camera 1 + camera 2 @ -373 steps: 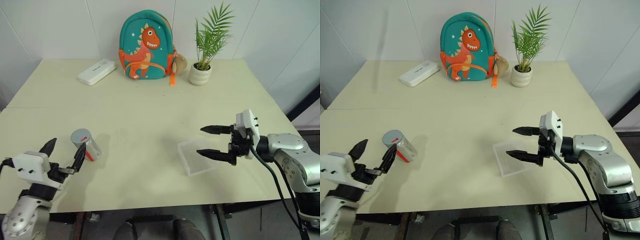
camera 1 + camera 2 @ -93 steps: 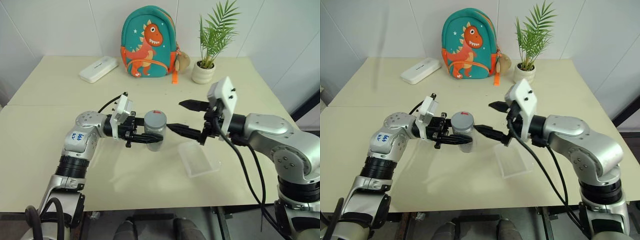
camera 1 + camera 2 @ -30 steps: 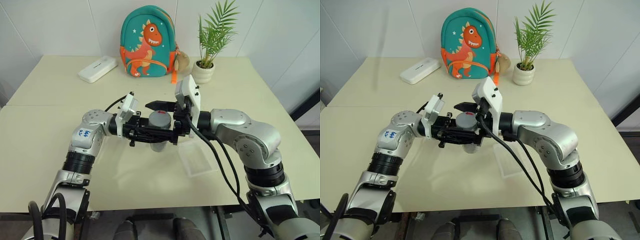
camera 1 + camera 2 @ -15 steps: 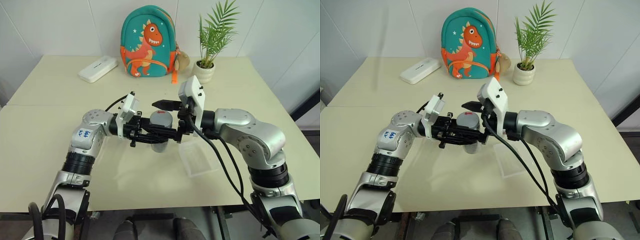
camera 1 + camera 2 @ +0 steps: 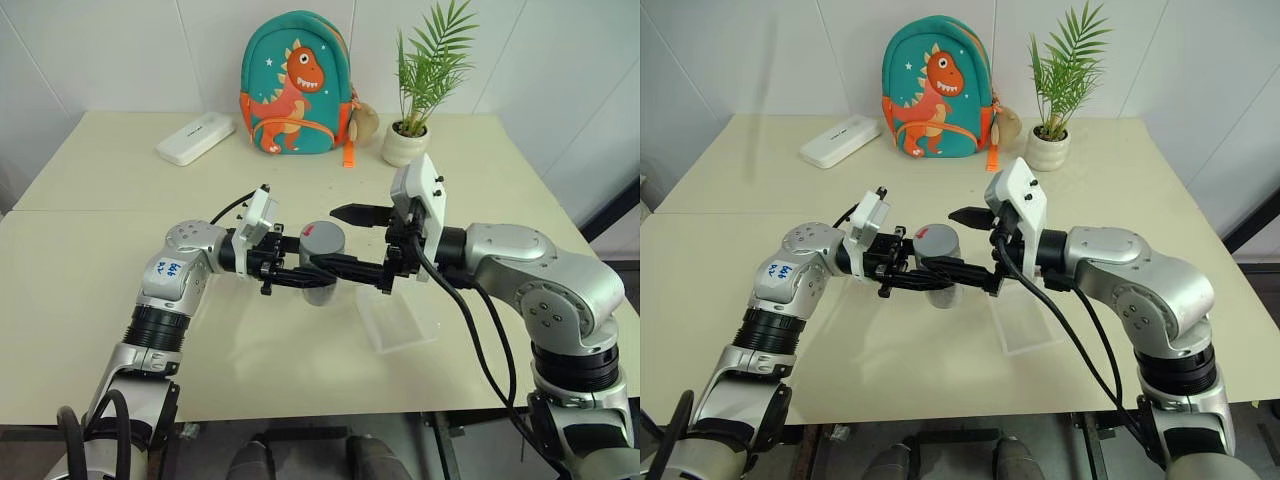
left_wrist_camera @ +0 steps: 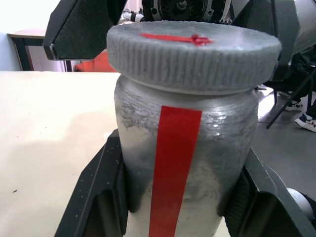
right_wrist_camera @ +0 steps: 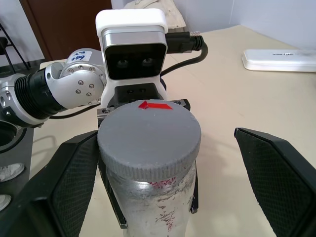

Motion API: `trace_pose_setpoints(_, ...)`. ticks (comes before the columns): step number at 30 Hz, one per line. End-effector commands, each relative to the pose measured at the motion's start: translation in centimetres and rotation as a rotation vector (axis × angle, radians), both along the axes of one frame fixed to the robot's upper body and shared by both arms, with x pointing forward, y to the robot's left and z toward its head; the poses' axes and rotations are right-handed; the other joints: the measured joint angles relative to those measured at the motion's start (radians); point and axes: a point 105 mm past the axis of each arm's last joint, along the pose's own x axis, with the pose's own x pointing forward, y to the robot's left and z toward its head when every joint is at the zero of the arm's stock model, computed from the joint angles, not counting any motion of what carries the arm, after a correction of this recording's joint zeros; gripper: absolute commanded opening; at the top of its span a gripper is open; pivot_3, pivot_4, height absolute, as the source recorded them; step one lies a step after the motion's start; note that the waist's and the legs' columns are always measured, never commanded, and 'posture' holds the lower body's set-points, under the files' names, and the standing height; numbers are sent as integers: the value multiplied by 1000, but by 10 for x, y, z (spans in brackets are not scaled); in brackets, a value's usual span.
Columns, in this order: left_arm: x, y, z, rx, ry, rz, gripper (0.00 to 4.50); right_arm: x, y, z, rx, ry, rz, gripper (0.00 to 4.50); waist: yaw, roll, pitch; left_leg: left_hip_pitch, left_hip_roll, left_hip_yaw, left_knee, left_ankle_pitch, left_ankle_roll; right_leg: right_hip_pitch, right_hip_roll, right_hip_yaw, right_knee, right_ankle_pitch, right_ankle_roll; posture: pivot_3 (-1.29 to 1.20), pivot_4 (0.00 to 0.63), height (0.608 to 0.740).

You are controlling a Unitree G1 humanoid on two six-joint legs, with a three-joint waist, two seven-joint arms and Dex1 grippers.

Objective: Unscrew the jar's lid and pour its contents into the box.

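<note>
The jar (image 5: 321, 262) is held upright above the worktop (image 5: 120, 300), near the middle of it, with the grey lid (image 7: 149, 132) on top. The left gripper (image 5: 305, 272) holds the jar by its body, jaws closed on both sides just under the lid. The jar looks small and stiff, probably light, and its silvery wall seems smooth, so I think it could slip or turn inside the grip if the lid is tight. The lid has fine ribs around its edge, and this edge is the good place to take hold for unscrewing.

The right gripper (image 5: 347, 238) points at the jar from the other side. Its jaws are wide open, one finger on each side of the lid and not touching it.

The clear box (image 5: 398, 317) lies on the worktop just beside the jar, below the right arm, so the way for pouring is short. The box is thin and light in appearance, and a bump from the arm may push it away.

Far at the back stand a dinosaur backpack (image 5: 295, 87), a white case (image 5: 195, 139) and a potted plant (image 5: 412, 95), well apart from the work.
</note>
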Motion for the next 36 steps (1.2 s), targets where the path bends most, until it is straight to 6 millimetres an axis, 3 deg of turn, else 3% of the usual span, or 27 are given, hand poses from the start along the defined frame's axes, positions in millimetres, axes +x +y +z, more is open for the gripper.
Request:
trace_pose_setpoints(1, -3, -1, 8, -16, -40, -21, 1927, -7, -4, 10, 15, -51, -6, 4474, 0, 0, 0, 0, 0, 0, 0, 0, 0, 0, 0, 0, 0, 0, 0, 0, 150, 740)
trace_pose_setpoints(27, 3, 3, 11, -11, -51, 0, 1927, -16, -16, 6, -35, -35, 4, 4474, 1, 0, 0, 0, 0, 0, 1, 0, 0, 0, 0, 0, 0, 0, 0, 0, 150, 740)
trace_pose_setpoints(36, 5, -3, 8, -8, -50, -22, 1927, -12, -2, 17, 10, -59, 21, 4474, 2, 0, 0, 0, 0, 0, 1, 0, 0, 0, 0, 0, 0, 0, 0, 0, 150, 740)
